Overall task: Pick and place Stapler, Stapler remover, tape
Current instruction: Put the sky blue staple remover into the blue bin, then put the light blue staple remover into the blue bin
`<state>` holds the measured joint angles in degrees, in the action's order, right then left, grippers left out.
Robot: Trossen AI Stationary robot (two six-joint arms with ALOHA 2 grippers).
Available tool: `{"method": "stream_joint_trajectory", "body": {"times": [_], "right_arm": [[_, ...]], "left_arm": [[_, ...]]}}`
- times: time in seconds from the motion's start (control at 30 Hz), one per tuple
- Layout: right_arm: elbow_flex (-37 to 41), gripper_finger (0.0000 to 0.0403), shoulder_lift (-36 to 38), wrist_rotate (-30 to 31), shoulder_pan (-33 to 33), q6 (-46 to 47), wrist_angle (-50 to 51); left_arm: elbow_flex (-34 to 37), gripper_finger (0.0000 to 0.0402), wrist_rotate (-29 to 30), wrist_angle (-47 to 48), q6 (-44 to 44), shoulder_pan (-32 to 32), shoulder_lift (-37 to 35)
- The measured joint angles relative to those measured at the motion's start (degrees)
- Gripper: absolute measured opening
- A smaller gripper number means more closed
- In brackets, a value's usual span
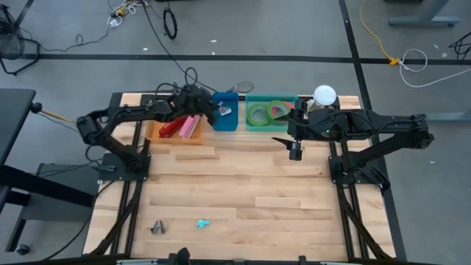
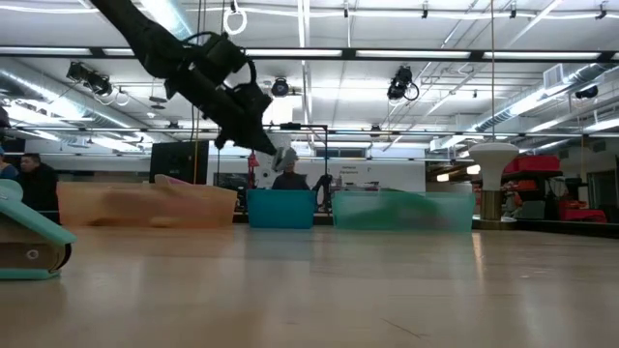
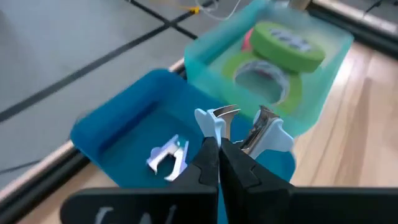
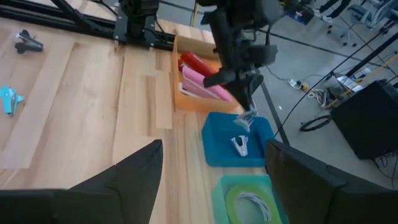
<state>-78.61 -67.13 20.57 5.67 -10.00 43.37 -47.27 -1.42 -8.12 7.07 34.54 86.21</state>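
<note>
My left gripper is shut on a light-blue stapler remover with metal claws, above the blue bin at the table's far edge. A second pale stapler remover lies on that bin's floor. Green tape rolls and a red-pink one lie in the green bin to the right. A red and a pink stapler lie in the orange bin. My right gripper hangs open above the table, in front of the green bin, with nothing between its fingers. My left gripper pinches the stapler remover at its back end, between the two light-blue handles. The metal claws point away from the fingers. The fingers slant down toward the right. The remover hangs clear above the blue bin's floor.
Two more small pieces lie near the table's front edge: a dark one and a teal one, which the low view shows close up. Bare wood lies between them and the row of bins. A white round object stands right of the green bin.
</note>
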Motion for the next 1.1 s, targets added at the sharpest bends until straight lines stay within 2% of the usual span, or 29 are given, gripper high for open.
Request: {"method": "stream_joint_trajectory", "body": {"times": [0.2,0.57,0.83,0.97,1.1], "right_arm": [[-0.01,0.0282,0.0,-0.02,0.0,0.02,-0.1],[0.0,0.0282,0.0,-0.04,0.0,0.02,-0.07],[0.0,0.0282,0.0,-0.61,0.0,0.04,-0.06],[0.0,0.0282,0.0,-0.6,0.0,0.76,0.04],[0.0,0.0282,0.01,-0.54,-0.04,5.48,0.24]], "left_arm": [[0.0,0.002,0.05,-0.37,1.3,-0.6,3.4],[0.0,0.0121,0.12,-1.28,0.95,-1.28,3.5],[0.0,0.0195,-0.36,-0.99,2.16,-5.26,-0.59],[0.0,0.021,-0.45,-0.68,0.79,-8.24,-3.12],[0.0,0.0212,-0.46,1.14,0.83,-11.33,-5.78]]}}
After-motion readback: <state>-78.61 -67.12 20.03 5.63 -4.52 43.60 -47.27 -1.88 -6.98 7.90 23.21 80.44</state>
